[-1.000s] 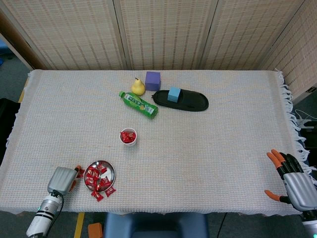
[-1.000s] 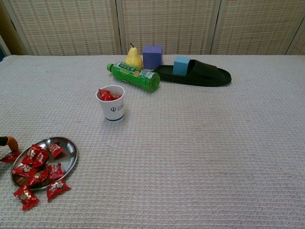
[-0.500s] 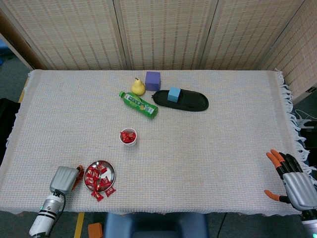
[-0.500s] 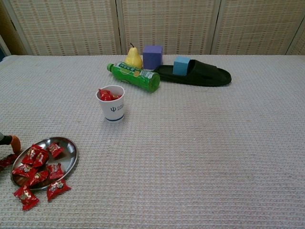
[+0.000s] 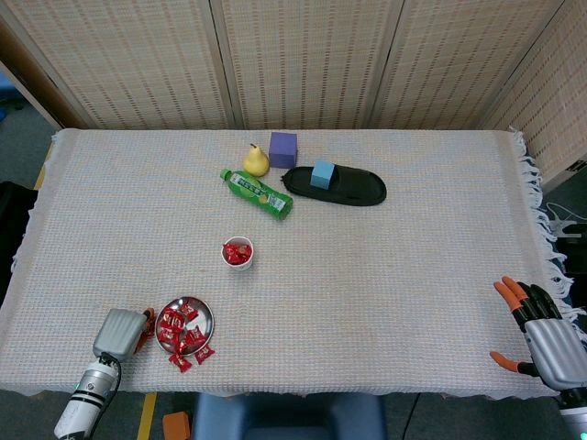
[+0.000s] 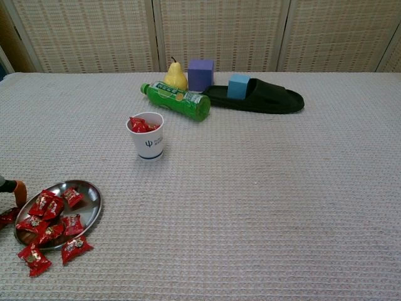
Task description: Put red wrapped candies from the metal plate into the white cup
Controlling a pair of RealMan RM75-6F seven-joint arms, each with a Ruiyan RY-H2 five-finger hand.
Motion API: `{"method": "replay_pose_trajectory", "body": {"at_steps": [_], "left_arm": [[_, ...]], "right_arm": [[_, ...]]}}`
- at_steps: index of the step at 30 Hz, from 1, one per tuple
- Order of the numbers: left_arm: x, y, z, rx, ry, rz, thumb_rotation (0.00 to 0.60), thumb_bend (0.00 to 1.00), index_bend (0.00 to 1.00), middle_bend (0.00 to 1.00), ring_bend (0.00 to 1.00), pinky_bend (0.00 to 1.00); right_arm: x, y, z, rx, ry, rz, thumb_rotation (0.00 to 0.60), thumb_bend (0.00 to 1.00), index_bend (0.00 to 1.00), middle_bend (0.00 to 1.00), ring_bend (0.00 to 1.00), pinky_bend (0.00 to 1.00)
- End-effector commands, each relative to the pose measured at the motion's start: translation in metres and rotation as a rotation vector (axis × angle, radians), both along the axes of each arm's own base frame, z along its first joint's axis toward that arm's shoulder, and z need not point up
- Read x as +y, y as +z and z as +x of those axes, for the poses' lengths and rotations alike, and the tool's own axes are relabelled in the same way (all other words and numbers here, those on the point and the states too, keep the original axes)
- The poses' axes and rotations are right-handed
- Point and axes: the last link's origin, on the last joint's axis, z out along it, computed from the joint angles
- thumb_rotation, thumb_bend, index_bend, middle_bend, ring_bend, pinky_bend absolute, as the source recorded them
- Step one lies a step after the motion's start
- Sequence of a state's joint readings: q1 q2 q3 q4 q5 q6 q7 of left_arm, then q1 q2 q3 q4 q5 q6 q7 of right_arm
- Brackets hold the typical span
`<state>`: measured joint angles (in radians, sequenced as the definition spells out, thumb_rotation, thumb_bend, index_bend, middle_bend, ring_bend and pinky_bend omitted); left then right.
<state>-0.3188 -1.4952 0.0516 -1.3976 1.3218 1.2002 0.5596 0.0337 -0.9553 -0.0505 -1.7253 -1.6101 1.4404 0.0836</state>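
The left hand (image 5: 119, 332) sits back-up just beside the plate (image 5: 185, 324), at its 9 o'clock; an orange fingertip (image 6: 20, 189) shows by a red candy (image 6: 7, 216), but whether it grasps anything I cannot tell. Candies (image 6: 50, 219) fill the plate, two lie off it at 6 o'clock. The cup (image 6: 146, 135), at the plate's 1 o'clock, holds candies. The right hand (image 5: 543, 336) rests released, fingers spread, at the table's right edge.
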Motion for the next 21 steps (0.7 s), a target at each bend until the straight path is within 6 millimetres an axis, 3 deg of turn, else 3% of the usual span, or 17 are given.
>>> {"method": "replay_pose_trajectory", "body": {"at_steps": [1,6,21], "left_arm": [[-0.001,0.001,0.001,-0.019,-0.006,0.005,0.6,0.4,0.51,0.92,0.87,1.0],[-0.005,0.005,-0.002,-0.049,-0.006,0.014,0.6,0.4,0.58,0.93,0.87,1.0],[-0.011,0.011,-0.004,-0.141,0.008,0.021,0.6,0.45,0.62,0.93,0.87,1.0]], "right_arm": [[0.0,0.0,0.0,0.0,0.0,0.003,0.6,0.02,0.0,0.0,0.0,0.01],[0.0,0.0,0.0,0.0,-0.001,0.002,0.6,0.01,0.0,0.0,0.0,0.01],[-0.001,0.0,0.0,-0.002,-0.003,0.002,0.6,0.01,0.0,0.0,0.0,0.01]]}}
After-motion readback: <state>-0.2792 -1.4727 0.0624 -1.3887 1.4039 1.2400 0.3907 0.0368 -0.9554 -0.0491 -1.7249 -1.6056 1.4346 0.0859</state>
